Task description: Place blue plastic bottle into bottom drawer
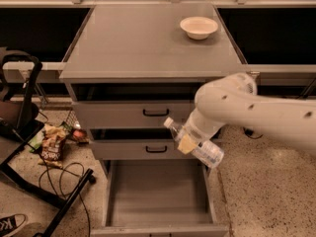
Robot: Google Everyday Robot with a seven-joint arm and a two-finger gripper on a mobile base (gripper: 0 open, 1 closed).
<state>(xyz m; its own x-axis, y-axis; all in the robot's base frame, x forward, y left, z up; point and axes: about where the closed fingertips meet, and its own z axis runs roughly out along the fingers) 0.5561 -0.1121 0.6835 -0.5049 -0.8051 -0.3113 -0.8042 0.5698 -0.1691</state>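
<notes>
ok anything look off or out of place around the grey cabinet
Only the floor left of the grey metal cabinet: crumpled snack packets and loose black cables lie scattered there. The gripper holds the white-capped blue plastic bottle tilted, cap up-left, above the right side of the open bottom drawer, which fits the task.

A: Warm overhead light, fairly dim. Grey metal cabinet top (148, 43) shows a pale sheen; grey open bottom drawer (158, 191) lies in shade.
B: White robot arm (256, 107) is brightest. Its two-finger gripper (190, 142), clamped on the clear blue-labelled plastic bottle (210, 154), sits above that drawer's right edge.
</notes>
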